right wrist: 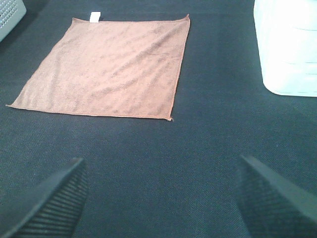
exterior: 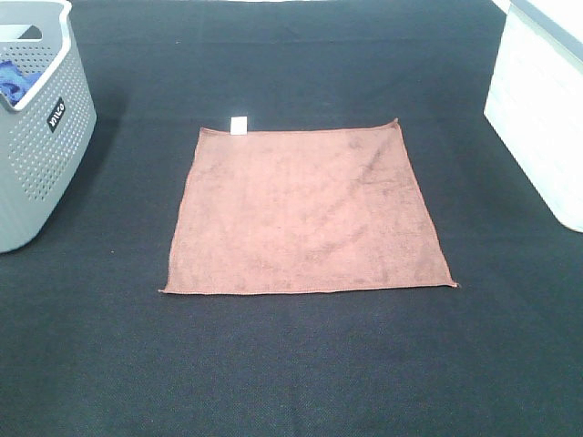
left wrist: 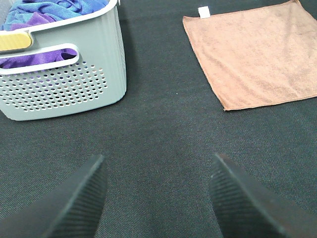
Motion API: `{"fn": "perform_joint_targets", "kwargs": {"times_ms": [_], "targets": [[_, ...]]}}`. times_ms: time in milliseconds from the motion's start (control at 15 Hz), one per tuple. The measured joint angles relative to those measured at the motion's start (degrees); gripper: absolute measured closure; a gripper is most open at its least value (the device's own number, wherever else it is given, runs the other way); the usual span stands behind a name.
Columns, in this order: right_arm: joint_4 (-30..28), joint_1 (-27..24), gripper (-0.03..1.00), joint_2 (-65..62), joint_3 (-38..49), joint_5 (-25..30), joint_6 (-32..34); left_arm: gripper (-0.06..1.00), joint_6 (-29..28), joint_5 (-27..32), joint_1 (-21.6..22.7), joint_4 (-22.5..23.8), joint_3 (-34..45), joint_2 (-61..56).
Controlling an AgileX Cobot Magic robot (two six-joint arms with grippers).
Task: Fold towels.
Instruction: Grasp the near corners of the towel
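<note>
A reddish-brown square towel [exterior: 305, 211] lies flat and unfolded in the middle of the dark table, its small white tag [exterior: 239, 125] on the far edge. Neither gripper shows in the high view. In the left wrist view the towel [left wrist: 257, 54] lies well ahead of my left gripper [left wrist: 157, 186], which stands open over bare cloth with nothing between its fingers. The right wrist view shows the towel [right wrist: 106, 69] ahead of my right gripper [right wrist: 161, 191], also open and holding nothing.
A grey perforated basket [exterior: 36, 137] with blue and purple cloths inside [left wrist: 44, 12] stands at the far left. A white bin [exterior: 542, 109] stands at the far right. The table is covered in dark fabric [exterior: 301, 364].
</note>
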Motion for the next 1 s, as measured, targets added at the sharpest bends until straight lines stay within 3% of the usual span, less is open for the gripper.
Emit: {"fn": "perform_joint_targets", "kwargs": {"times_ms": [333, 533, 667, 733, 800, 867, 1000], "targets": [[-1.20, -0.06, 0.20, 0.40, -0.17, -0.69, 2.41, 0.35, 0.00, -0.46, 0.00, 0.00, -0.46, 1.20], [-1.55, 0.00, 0.20, 5.50, -0.80, -9.28, 3.67, 0.35, 0.00, -8.08, 0.00, -0.92, -0.86, 5.56], [-1.32, 0.00, 0.20, 11.34, -1.09, -17.07, 4.13, 0.35, -0.17, -15.41, 0.00, -5.04, -0.11, 10.03], [0.29, 0.00, 0.20, 17.42, -1.09, -22.57, 4.70, 0.35, -0.23, -21.83, 0.00, -9.05, 0.23, 14.55], [1.66, 0.00, 0.20, 21.37, -1.09, -24.75, 5.16, 0.35, -0.23, -25.67, 0.00, -12.09, 0.23, 18.39], [1.66, 0.00, 0.20, 21.37, -1.09, -24.75, 5.16, 0.35, -0.23, -25.67, 0.00, -12.09, 0.23, 18.39], [4.41, 0.00, 0.20, 29.97, -1.09, -28.07, 5.56, 0.35, 0.23, -30.71, 0.00, -18.28, 0.23, 26.76]]}}
